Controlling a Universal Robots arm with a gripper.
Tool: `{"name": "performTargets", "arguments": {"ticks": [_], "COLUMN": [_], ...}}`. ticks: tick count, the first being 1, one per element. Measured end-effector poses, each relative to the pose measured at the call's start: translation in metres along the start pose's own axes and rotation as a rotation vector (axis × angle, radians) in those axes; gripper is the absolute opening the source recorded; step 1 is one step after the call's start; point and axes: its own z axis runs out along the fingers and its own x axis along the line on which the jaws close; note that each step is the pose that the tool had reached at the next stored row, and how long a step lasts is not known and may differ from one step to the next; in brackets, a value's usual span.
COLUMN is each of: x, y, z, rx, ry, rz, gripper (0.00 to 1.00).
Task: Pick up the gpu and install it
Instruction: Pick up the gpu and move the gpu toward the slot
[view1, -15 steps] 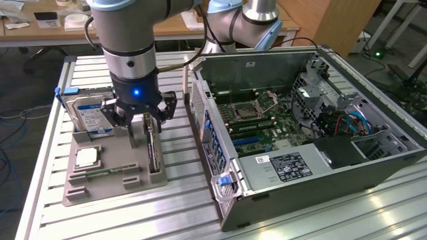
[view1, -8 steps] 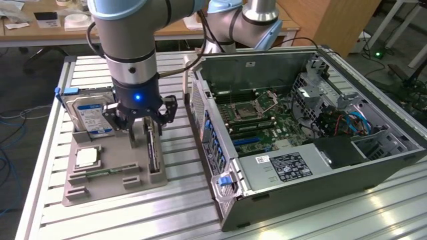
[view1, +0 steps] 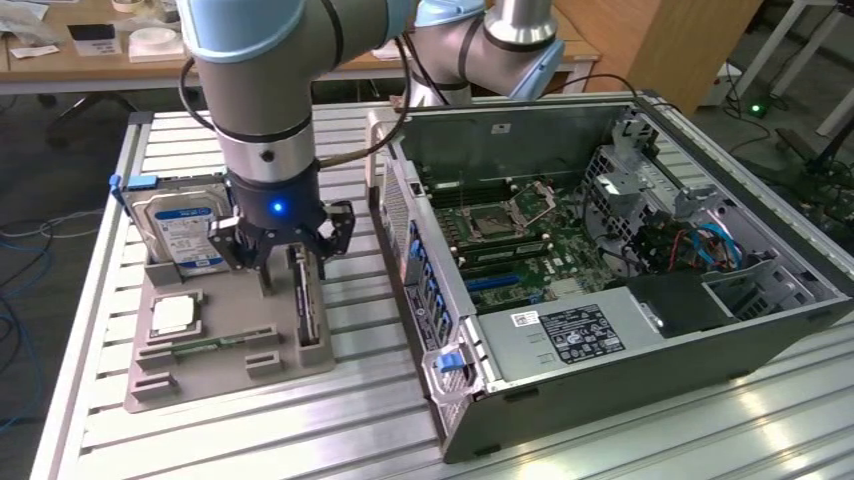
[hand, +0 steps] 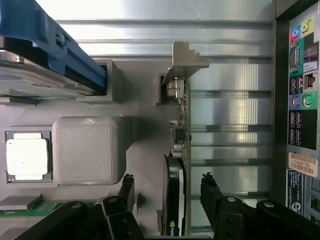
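While open, end effector astride gpu edge

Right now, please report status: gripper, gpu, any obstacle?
Open gripper straddles gpu. Card upright in gray holder, not gripped. Hard drive stands beside, apart.

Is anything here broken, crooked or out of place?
Nothing stands out. The gpu stands straight on its edge in a slot of the gray tray, with the open fingers on either side of it. The computer case lies open on its side, apparently on purpose.
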Motion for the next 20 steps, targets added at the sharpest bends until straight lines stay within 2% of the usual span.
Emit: {"name": "performTargets", "arguments": {"ticks": [12, 20], "x": [-0.001, -0.001], "y": [-0.0011, -0.0028], "z": [0.0173, 0.0246], "rx": [0.0001, 0.0002], "ry": [0.0000, -0.0013], "rz": [0.000, 0.028], "gripper": [0.65, 0.65]}}
